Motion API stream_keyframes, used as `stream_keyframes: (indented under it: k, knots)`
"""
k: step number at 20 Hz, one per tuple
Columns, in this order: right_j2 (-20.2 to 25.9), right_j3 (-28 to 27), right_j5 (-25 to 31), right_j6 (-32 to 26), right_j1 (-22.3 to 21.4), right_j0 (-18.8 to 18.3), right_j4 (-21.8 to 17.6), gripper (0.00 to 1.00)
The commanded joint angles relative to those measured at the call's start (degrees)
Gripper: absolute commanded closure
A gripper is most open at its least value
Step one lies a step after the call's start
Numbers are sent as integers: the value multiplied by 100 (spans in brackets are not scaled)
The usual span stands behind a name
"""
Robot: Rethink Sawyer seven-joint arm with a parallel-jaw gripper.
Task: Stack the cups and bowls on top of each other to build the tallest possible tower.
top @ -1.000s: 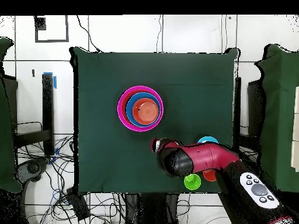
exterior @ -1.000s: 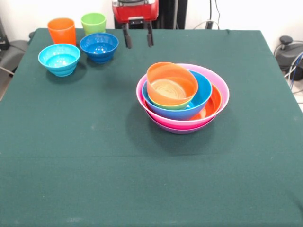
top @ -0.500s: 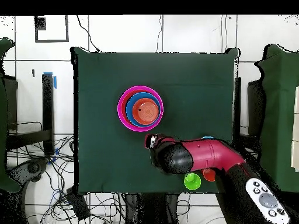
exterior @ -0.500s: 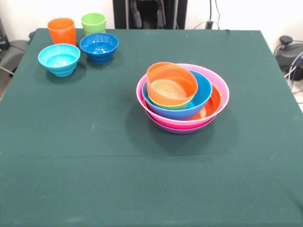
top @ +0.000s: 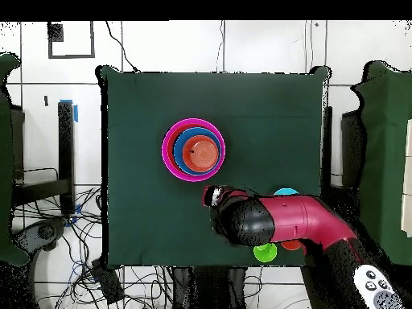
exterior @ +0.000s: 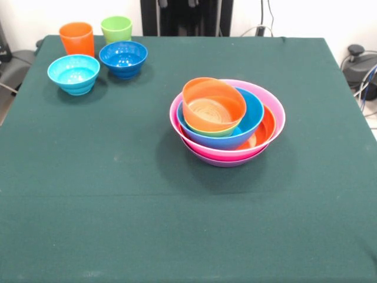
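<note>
The tower stands right of the table's middle: a wide pink bowl on a purple one, then large orange and blue bowls, a small lime green bowl, and a small orange bowl tilted on top. At the far left stand the orange cup, the lime green cup, a dark blue bowl and a light blue bowl. The front view shows only my gripper's fingertips. In the overhead view my arm's end with the gripper hangs just below the tower, apart from it.
The red arm crosses the overhead view and covers part of the light blue bowl and the orange cup. The green cup shows beside it. Dark green cloth covers the table.
The gripper, seen at the top of the front view a second ago, has risen almost out of that view. In the overhead view the arm's end has hardly shifted.
</note>
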Motion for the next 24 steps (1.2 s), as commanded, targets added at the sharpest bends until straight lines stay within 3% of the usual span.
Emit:
stream_keyframes:
  k: [1, 7, 15, 19, 24]
  knots:
    - [-398, -676, -125, -278, 1095, 463, -929, 0]
    - [-628, -1474, -568, -154, 1756, 651, -1414, 0]
    - [-728, -1157, -823, 96, 1719, 674, -1457, 0]
    - [-536, -1257, -365, -263, 1701, 605, -1238, 0]
    - [-316, -2039, 433, -880, 2002, 603, -1079, 0]
